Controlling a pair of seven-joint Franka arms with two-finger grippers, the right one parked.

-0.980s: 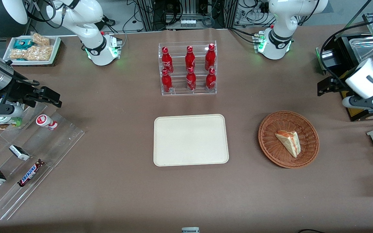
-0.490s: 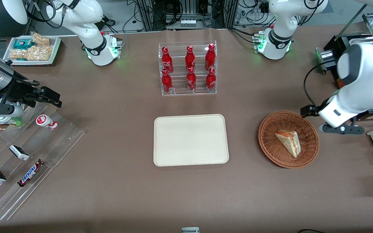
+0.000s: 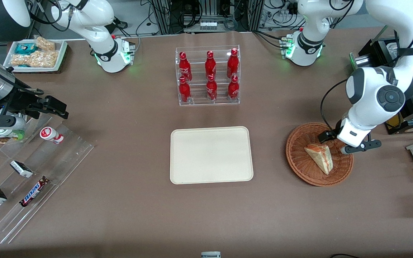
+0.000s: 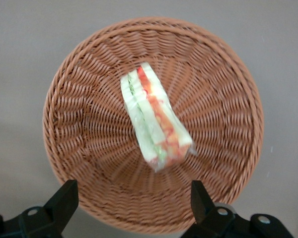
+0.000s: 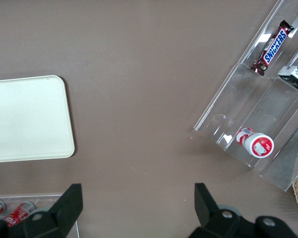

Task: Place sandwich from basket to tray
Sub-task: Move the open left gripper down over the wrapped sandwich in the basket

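My gripper (image 4: pixel 131 203) hovers, fingers apart, over the basket's (image 3: pixel 299 168) rim; next I descend onto the sandwich (image 4: pixel 154 118).

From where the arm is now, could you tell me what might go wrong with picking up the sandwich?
The gripper, open above the basket, sits off the sandwich's middle; it could close on one end and let it tilt out. The clear wrap may slip between the fingers. Descending, a finger might catch the basket's raised rim and drag it.
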